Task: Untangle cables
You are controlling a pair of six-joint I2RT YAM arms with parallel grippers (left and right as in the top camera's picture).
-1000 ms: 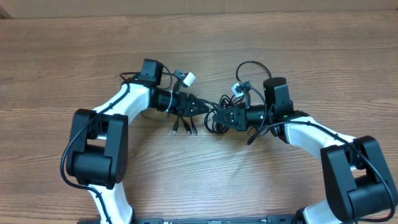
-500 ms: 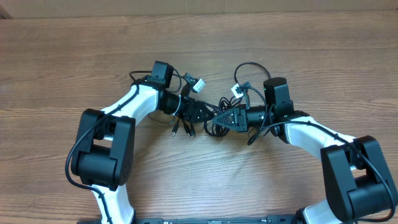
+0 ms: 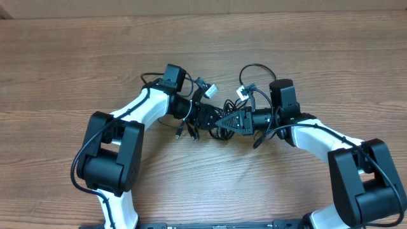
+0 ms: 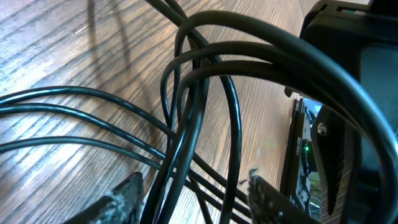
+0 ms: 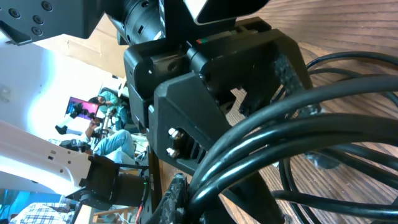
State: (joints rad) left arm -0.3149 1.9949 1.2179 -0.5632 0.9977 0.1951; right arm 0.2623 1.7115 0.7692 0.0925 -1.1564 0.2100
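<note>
Left wrist view, bottom edge: left gripper (image 4: 198,198) jaws stand apart, with the fingertips (image 4: 124,194) either side of the cables (image 4: 202,112) and not pinching them. The cords rise from between the tips in crossing loops toward upper centre. More strands run off to the left edge over the wooden table (image 4: 56,50).

Overhead: the knot sits centre frame between the two wrists, tips nearly meeting. Right gripper (image 3: 224,120) is closed, with strands bunched at its tips, apparently pinched. Silver-tipped plug ends (image 3: 181,132) lie lower left of the knot.

Judgement: thin, light, limp cord. The rubbery jacket will likely drag on itself, and loops may spring back. Best hold is a single strand just behind a plug or on an outer loop, never at the crossing.
</note>
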